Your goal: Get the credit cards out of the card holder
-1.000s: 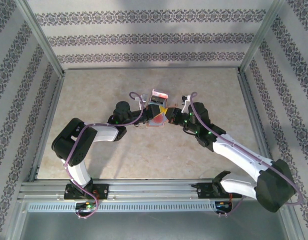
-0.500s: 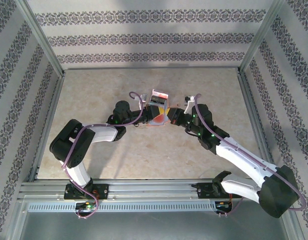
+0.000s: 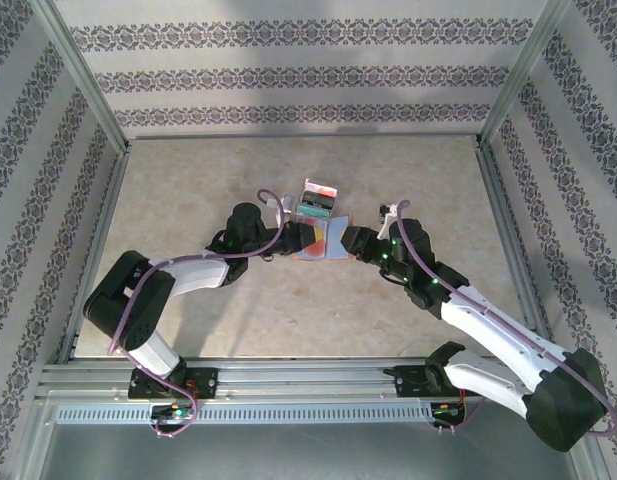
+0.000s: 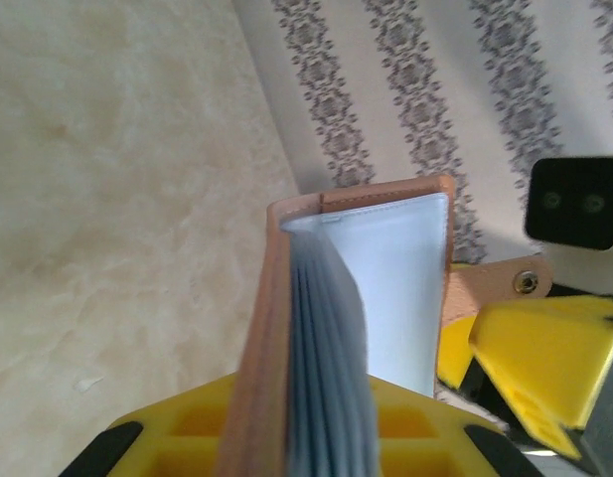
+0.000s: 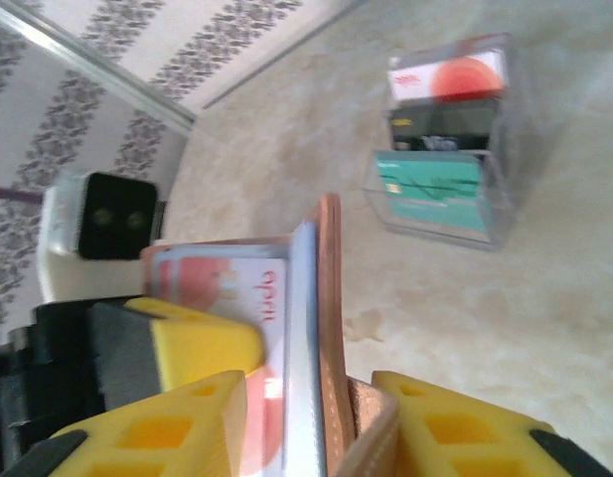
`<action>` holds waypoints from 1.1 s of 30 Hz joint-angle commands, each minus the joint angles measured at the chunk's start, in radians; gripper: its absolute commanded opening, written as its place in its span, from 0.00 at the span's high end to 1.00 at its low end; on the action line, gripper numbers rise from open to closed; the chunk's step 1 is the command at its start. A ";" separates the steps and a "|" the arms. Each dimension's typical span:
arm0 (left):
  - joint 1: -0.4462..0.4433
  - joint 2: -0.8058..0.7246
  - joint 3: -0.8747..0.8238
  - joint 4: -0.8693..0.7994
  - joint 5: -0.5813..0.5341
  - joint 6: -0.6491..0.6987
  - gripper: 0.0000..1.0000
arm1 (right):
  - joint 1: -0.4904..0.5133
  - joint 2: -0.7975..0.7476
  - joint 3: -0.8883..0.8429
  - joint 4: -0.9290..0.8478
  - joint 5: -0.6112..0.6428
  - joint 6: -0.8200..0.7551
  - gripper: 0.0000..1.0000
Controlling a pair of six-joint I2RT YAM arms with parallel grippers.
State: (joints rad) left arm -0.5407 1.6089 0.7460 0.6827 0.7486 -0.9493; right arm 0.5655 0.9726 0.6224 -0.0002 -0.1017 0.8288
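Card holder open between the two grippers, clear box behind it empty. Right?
No: the clear box holds three cards, red-white, black and teal, per the right wrist view. The rest stands: the card holder is open between the left gripper and right gripper.

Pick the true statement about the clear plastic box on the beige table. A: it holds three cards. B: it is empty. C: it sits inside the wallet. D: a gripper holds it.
A: the clear plastic box has three cards, red-and-white, black and teal, standing in it, apart from the brown leather card holder.
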 commanded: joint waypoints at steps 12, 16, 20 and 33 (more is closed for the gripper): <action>-0.030 0.068 -0.095 -0.104 -0.108 0.132 0.81 | 0.115 -0.018 0.111 -0.489 0.359 -0.003 0.48; -0.030 0.155 -0.109 0.011 -0.088 0.057 0.81 | 0.144 0.055 0.144 -0.458 0.332 -0.011 0.50; -0.030 0.192 -0.109 0.037 -0.082 0.042 0.76 | 0.161 0.134 0.163 -0.415 0.297 -0.010 0.51; -0.030 0.020 -0.082 -0.435 -0.319 0.164 0.32 | 0.164 0.278 0.173 -0.295 0.199 0.014 0.58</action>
State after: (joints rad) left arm -0.5636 1.6836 0.6456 0.4229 0.5323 -0.8322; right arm 0.7181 1.2350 0.7609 -0.3283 0.1215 0.8379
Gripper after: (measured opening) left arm 0.670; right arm 0.419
